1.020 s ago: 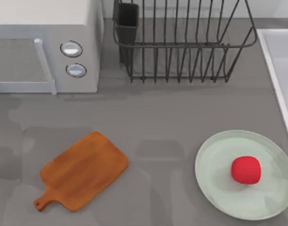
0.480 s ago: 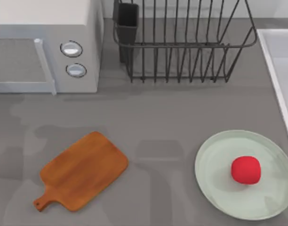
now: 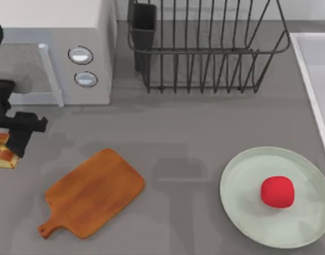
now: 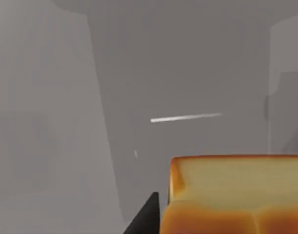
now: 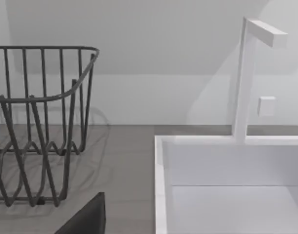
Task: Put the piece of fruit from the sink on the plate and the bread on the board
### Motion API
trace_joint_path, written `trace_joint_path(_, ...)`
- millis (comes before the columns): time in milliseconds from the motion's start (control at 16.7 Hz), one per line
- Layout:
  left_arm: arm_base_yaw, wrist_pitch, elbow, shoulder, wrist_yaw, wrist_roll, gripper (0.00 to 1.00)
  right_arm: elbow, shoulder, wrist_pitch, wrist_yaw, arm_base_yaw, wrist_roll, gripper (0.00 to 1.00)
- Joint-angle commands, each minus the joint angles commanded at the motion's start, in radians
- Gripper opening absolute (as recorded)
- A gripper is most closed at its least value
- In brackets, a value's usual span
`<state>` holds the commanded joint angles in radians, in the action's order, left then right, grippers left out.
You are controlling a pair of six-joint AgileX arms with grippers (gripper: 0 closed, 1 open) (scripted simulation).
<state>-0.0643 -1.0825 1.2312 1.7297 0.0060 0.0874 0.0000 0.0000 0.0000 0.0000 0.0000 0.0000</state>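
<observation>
The left pincer (image 3: 8, 146) pinches the bread (image 3: 0, 151) (golden-brown) at the worktop's left edge, beside the board (image 3: 93, 192). The piece of fruit (image 3: 278, 191) rests on the plate (image 3: 242, 175).

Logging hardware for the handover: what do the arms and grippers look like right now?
The left gripper at the top view's left edge is matte black and blocky, with flat angular fingers and no visible cables or markings. The right gripper finger is a dark grey, flat, wedge-shaped piece.
</observation>
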Motion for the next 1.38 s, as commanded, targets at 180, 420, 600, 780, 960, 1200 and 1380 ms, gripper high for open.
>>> trace_joint_path(180, -0.162, 0.036, -0.027, -0.007, -0.002, -0.235, 0.0, 0.0, 0.0, 0.0, 0.0, 0.0, 0.0, 1.0)
trace_joint_path(420, -0.348, 0.078, -0.067, -0.022, -0.005, -0.478, 0.0, 0.0, 0.0, 0.0, 0.0, 0.0, 0.0, 1.0)
trace_joint_path(600, -0.419, 0.093, -0.087, -0.029, -0.006, -0.552, 0.0, 0.0, 0.0, 0.0, 0.0, 0.0, 0.0, 1.0)
trace_joint_path(780, -0.422, 0.094, -0.088, -0.03, -0.006, -0.555, 0.0, 0.0, 0.0, 0.0, 0.0, 0.0, 0.0, 1.0)
trace_joint_path(960, -0.418, 0.095, -0.087, -0.025, -0.005, -0.553, 0.0, 0.0, 0.0, 0.0, 0.0, 0.0, 0.0, 1.0)
trace_joint_path(1200, -0.418, 0.132, -0.102, -0.021, -0.005, -0.553, 0.0, 0.0, 0.0, 0.0, 0.0, 0.0, 0.0, 1.0)
trace_joint_path(1380, -0.419, 0.174, -0.121, -0.015, -0.005, -0.553, 0.0, 0.0, 0.0, 0.0, 0.0, 0.0, 0.0, 1.0)
